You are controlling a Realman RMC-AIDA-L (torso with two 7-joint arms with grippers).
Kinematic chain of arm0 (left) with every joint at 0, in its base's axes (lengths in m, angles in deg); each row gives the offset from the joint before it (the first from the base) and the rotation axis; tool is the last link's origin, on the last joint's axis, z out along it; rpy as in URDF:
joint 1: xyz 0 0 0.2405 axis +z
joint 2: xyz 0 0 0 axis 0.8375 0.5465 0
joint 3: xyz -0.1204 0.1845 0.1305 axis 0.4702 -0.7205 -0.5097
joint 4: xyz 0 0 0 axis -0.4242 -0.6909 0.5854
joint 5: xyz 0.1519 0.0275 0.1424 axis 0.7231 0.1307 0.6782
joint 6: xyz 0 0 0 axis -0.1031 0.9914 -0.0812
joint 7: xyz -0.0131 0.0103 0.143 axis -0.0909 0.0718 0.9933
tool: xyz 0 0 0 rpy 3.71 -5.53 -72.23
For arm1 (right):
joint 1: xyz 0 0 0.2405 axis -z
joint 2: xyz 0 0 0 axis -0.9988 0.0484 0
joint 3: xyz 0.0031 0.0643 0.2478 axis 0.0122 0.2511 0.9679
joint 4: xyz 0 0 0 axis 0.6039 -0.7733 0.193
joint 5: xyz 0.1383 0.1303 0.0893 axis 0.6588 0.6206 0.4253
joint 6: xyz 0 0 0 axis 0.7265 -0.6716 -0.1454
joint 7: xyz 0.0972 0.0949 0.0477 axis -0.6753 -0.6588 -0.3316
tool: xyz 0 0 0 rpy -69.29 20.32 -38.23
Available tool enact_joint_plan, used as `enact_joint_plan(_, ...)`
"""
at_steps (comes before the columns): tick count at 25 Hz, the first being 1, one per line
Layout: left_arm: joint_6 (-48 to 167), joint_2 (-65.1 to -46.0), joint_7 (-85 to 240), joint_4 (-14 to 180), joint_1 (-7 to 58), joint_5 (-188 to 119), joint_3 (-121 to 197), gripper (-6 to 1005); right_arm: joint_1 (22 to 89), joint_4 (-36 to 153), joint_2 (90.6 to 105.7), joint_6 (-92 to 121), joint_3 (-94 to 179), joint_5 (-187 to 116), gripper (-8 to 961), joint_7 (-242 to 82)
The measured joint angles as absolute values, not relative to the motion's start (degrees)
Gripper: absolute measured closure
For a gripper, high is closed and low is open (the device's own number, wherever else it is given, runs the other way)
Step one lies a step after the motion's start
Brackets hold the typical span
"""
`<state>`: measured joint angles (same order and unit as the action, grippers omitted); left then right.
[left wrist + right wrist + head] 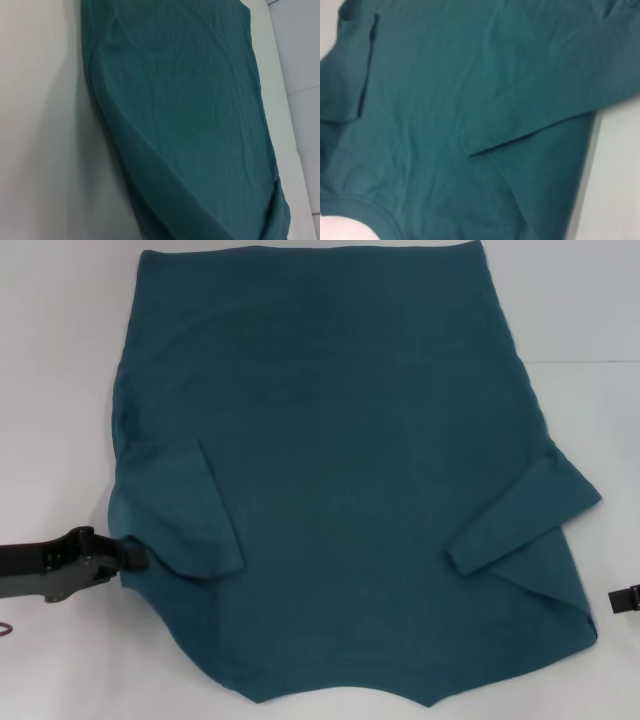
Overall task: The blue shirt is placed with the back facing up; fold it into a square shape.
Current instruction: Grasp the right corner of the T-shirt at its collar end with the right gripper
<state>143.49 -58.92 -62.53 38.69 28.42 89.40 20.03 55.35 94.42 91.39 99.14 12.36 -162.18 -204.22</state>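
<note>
The blue shirt (340, 470) lies spread on the white table (60, 390), plain side up. Both short sleeves are folded inward onto the body, the left one (190, 520) and the right one (520, 515). My left gripper (133, 555) is low at the shirt's left edge, touching or just beside the cloth below the folded left sleeve. My right gripper (625, 598) shows only as a dark tip at the right border, apart from the shirt. The left wrist view shows the shirt's body and side edge (190, 115). The right wrist view shows the folded sleeve on the body (535, 105).
White table surface lies left and right of the shirt. The shirt's far edge (310, 252) reaches the top of the head view and its near edge (340, 702) the bottom. A small dark loop (5, 628) lies at the left border.
</note>
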Motion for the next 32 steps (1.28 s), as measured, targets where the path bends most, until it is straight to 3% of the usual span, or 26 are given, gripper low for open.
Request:
enact_joint_plan(12, 143.0, -58.94, -62.5, 39.2, 28.3, 89.4, 20.0, 967, 54.2, 94.4, 93.45, 96.9, 11.7, -164.6, 434, -204.1)
enact_joint_plan(30, 142.9, -58.94, -62.5, 39.2, 28.5, 89.4, 20.1, 962, 53.5, 94.4, 94.24, 98.1, 10.1, -162.8, 428, -203.1)
enact_joint_plan(32, 142.9, -58.95, -62.5, 39.2, 28.5, 89.4, 20.1, 962, 53.4, 94.4, 94.22, 97.8, 10.0, -163.6, 374, -203.5)
